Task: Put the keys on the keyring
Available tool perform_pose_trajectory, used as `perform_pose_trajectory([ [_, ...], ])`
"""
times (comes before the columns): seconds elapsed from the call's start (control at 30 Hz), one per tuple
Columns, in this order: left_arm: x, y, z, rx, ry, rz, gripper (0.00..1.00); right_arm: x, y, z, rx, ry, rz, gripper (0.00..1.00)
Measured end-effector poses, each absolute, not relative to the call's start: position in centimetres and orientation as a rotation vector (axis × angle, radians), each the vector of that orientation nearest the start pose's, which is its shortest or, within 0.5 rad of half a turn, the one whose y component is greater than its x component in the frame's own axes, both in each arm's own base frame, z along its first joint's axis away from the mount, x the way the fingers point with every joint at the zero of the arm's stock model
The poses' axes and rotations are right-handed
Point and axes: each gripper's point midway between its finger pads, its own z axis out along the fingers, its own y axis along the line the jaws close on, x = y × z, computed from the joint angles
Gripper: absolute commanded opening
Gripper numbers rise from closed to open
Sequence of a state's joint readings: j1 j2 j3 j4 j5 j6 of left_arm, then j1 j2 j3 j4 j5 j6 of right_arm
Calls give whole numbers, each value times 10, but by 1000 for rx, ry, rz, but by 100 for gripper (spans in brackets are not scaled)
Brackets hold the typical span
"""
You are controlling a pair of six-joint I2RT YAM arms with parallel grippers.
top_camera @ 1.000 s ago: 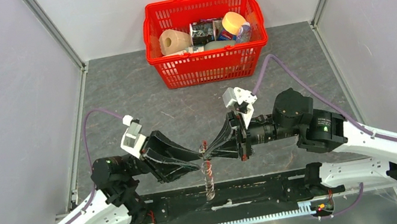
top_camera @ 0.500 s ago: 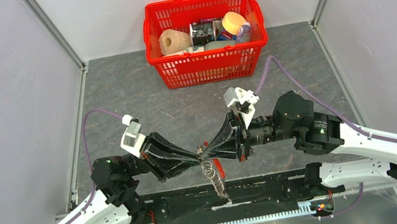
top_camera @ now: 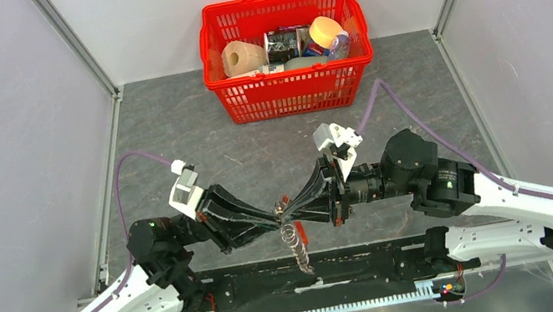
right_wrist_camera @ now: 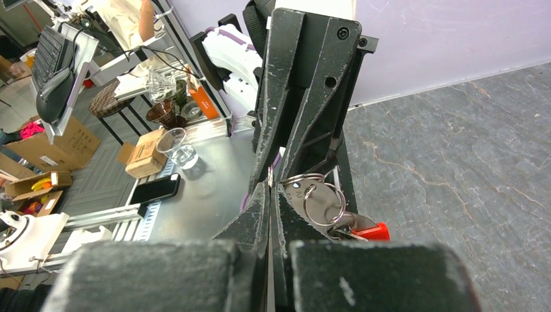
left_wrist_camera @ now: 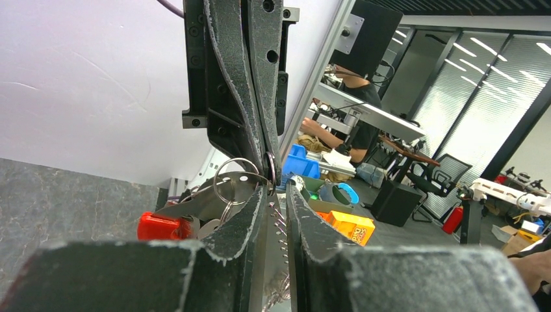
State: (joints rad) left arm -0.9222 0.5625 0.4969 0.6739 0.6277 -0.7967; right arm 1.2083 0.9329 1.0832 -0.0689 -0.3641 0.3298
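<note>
My two grippers meet tip to tip over the table's near middle. The left gripper (top_camera: 276, 212) and the right gripper (top_camera: 287, 208) both pinch the keyring (top_camera: 297, 242), whose silvery coil and red strap hang below the tips. In the left wrist view, the left gripper (left_wrist_camera: 279, 190) is nearly shut with the coil between its jaws; a split ring (left_wrist_camera: 235, 181) and the red strap (left_wrist_camera: 159, 226) sit to its left. In the right wrist view, the right gripper (right_wrist_camera: 271, 188) is shut on thin metal beside the split rings (right_wrist_camera: 323, 203) and red strap (right_wrist_camera: 370, 231). The black-headed key does not show clearly.
A red basket (top_camera: 289, 73) full of groceries stands at the back middle. A black rail (top_camera: 376, 262) runs along the near edge under the hanging bunch. Grey walls close the left and right sides.
The hanging bunch has swung: the coil hung straight down and long, then slanted right, and now hangs shorter. The red strap dropped from the tips to beside the coil. The arms barely moved.
</note>
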Motion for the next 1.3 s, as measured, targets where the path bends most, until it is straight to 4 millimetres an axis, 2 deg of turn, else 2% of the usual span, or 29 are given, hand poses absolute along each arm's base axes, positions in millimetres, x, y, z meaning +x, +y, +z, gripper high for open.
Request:
perform_pose_trajectory([
  [0.07, 35, -256, 386, 746, 1055, -1815, 13, 47, 336, 400, -1007, 1363, 1472, 0],
  [0.17, 36, -257, 385, 746, 1066, -1812, 11, 45, 336, 399, -1012, 1364, 1474, 0],
  [1.07, 38, -256, 380, 729, 1106, -1797, 11, 41, 337, 392, -1038, 1371, 1441, 0],
  [1.3, 41, -255, 379, 708, 1115, -1781, 10, 40, 337, 384, -1055, 1396, 1421, 0],
])
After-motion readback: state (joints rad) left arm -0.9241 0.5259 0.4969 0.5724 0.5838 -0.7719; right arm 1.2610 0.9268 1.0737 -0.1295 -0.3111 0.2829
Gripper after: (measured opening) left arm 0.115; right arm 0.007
